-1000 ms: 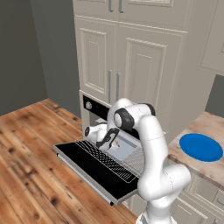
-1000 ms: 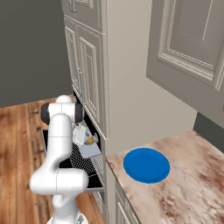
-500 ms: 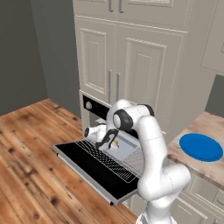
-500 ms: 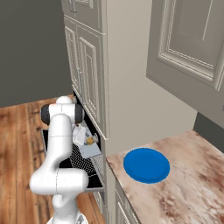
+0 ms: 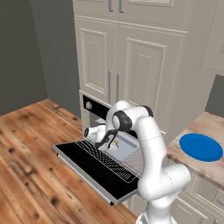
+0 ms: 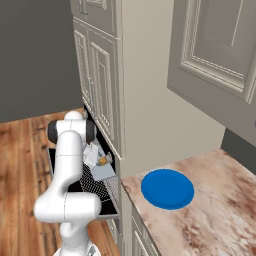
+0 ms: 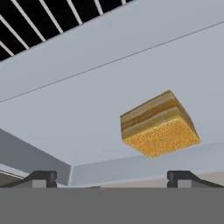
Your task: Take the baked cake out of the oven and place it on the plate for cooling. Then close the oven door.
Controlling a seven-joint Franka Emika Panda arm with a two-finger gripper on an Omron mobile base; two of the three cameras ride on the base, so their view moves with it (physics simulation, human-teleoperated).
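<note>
The baked cake (image 7: 158, 124) is a small orange-tan layered block lying on a grey baking tray (image 7: 87, 100). The tray (image 5: 127, 148) rests on the wire rack (image 5: 114, 162), pulled out over the lowered oven door (image 5: 81, 164). My gripper (image 7: 113, 179) is open just short of the cake, its fingertips (image 7: 41, 177) spread wide and nothing between them. From the base, the hand (image 5: 107, 139) hangs over the tray's near end beside the cake (image 5: 115, 142). The blue plate (image 5: 200, 146) lies bare on the counter to the right. The oven (image 5: 89, 105) shows its black control strip.
Cream panelled cabinets (image 5: 131, 65) rise above the oven. The marble counter (image 6: 200, 215) carries the plate (image 6: 167, 188), with an upper cabinet (image 6: 220, 45) overhanging it. Wooden floor (image 5: 30, 166) spreads in front of the open door.
The arm has eased very slightly down and to the left over the tray. The cake, tray and door have not moved.
</note>
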